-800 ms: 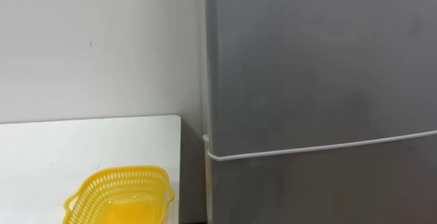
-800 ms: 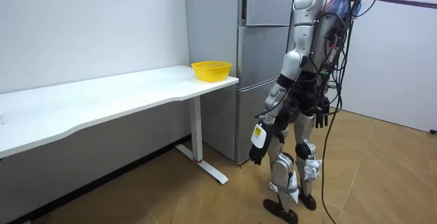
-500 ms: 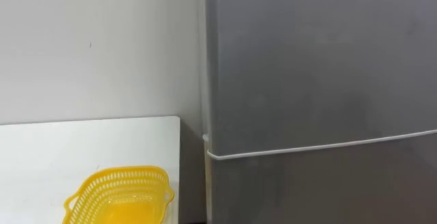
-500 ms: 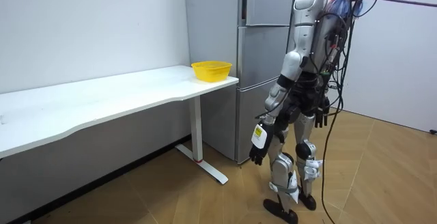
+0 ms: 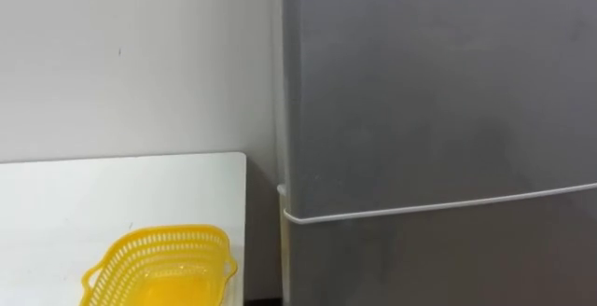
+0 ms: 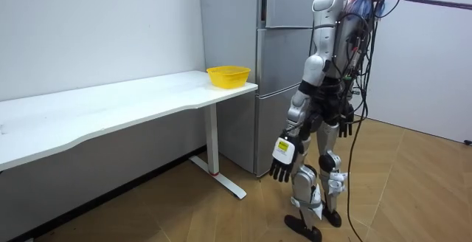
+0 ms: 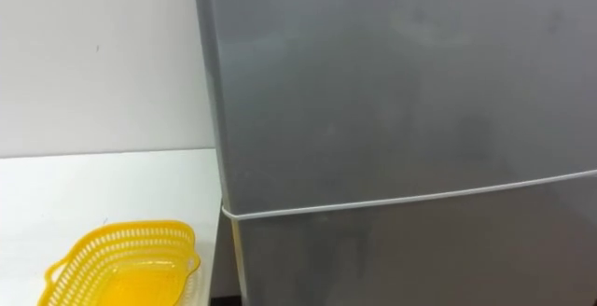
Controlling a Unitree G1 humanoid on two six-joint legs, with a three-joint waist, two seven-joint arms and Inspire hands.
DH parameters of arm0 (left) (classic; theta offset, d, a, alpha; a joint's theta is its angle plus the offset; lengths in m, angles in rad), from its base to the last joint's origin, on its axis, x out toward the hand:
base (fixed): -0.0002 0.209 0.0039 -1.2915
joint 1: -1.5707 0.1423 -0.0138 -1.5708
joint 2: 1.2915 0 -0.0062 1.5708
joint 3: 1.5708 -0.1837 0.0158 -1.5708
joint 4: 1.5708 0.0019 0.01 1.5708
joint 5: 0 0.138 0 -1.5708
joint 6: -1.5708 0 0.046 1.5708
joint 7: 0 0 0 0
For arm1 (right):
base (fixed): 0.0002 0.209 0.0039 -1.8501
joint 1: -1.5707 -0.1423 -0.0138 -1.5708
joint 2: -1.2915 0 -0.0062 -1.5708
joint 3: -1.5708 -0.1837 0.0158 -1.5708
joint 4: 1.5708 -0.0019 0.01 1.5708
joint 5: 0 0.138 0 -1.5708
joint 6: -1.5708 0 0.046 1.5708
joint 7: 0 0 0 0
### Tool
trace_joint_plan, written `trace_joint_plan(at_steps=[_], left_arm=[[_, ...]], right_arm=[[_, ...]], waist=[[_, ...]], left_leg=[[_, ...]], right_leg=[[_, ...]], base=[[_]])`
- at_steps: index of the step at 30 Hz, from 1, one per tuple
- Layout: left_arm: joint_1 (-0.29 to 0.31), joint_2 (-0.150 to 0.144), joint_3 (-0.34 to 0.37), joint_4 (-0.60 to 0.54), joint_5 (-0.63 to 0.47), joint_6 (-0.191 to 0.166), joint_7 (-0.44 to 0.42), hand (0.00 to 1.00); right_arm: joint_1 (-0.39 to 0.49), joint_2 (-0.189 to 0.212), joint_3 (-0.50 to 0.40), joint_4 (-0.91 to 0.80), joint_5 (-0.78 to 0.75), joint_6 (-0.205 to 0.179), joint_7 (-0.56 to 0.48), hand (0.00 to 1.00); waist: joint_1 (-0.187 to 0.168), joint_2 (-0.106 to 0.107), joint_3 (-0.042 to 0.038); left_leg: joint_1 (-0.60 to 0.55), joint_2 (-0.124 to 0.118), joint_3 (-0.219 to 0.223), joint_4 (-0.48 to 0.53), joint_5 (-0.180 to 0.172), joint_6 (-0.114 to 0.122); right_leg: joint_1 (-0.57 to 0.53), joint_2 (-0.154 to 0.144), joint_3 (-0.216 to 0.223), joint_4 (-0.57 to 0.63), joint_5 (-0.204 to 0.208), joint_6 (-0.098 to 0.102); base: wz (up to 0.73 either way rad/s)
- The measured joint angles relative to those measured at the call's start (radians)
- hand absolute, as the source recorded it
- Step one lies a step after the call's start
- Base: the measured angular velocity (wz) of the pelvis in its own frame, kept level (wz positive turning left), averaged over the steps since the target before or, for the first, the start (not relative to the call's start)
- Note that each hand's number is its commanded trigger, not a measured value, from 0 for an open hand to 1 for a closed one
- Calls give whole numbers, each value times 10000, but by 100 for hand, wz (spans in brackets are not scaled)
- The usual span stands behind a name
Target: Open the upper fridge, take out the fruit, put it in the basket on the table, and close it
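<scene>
Can't see item, shut behind upper fridge door point(image 5: 438, 82). Expect stiff seal, slick face, no handle seen: prob hook btm edge at seam point(image 5: 438, 202). Got left robot hand point(image 6: 281, 170) low, fingers slack, empty.

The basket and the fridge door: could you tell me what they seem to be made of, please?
Basket: likely moulded plastic, glossy yellow; its walls are a regular lattice of small holes.
Fridge door: probably painted or coated sheet metal, satin grey; it is flat, with a soft, diffuse sheen.
</scene>
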Motion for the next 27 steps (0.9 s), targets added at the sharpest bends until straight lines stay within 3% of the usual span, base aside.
trace_joint_plan(at_steps=[4,7,16,19,23,27], left_arm=[[70,2,61,37,-1436,-127,430,0],[106,-64,765,21,-3478,-572,589,0],[-140,-190,2376,-419,-8251,-994,1610,0],[-250,-197,2943,-610,-10440,-1261,2171,0],[-237,-186,3134,-1235,-11695,-1579,2874,0],[-276,-184,3365,-3182,-11754,-2051,3785,0]], right_arm=[[12,-2,-72,40,-2,-3,-98,0],[60,-1,-189,33,80,-5,-63,0],[61,-48,-321,-6,249,17,-78,0],[64,-87,-315,-94,248,2,-82,0],[212,-102,-316,-384,125,-65,-124,0],[274,-156,-642,-735,-434,-400,-110,0]], waist=[[25,65,25],[54,83,28],[236,69,18],[387,59,9],[415,129,4],[543,184,22]], left_leg=[[4,1,-3,-56,0,0],[24,1,-14,-58,1,0],[12,-3,-12,-48,1,0],[51,-4,15,-18,1,0],[116,10,2,-23,1,-1],[44,34,-14,-51,-14,-16]], right_leg=[[-1,1,-6,17,0,0],[37,-1,-34,23,1,0],[17,-1,-65,23,0,0],[-7,-3,-36,28,1,1],[36,1,-74,66,6,5],[-101,12,-15,200,5,2]], base=[[0],[0],[0],[-2],[1],[-3]])
